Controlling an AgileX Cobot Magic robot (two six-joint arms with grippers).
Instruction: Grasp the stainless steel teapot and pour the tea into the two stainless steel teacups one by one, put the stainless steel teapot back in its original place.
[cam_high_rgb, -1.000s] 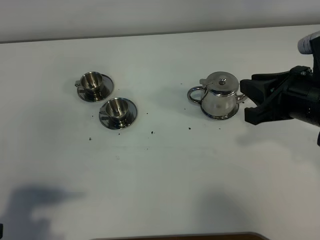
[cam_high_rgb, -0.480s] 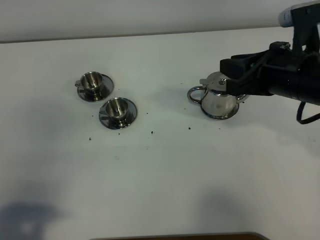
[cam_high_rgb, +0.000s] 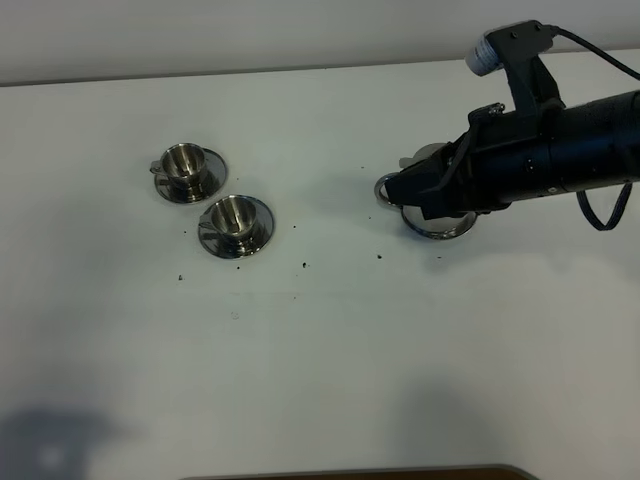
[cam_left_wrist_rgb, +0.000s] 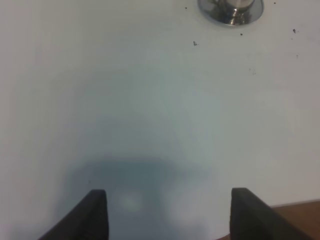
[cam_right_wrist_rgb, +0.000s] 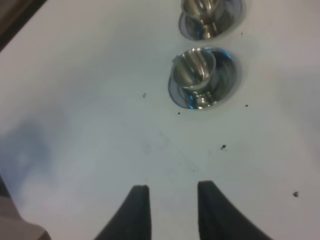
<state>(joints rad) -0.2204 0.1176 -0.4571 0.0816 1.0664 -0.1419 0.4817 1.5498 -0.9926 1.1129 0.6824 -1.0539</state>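
Your bare lab test bench.
You see a plain white tabletop (cam_high_rgb: 320, 380) (dark-specked) meeting a blank wall (cam_high_rgb: 250, 30) along the top.

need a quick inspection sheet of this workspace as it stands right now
surface: white table, no spill seen
job's things: far teacup and near teacup upright on saucers, no tea seen inside; teapot mostly hidden under right arm, base rim showing beneath
clutter: dark specks scattered
grippers: left claw open over table; right claw parted, nothing between, facing teacups
cables: black cable looping off right arm
surroundings: pale wall behind, wood edge in front
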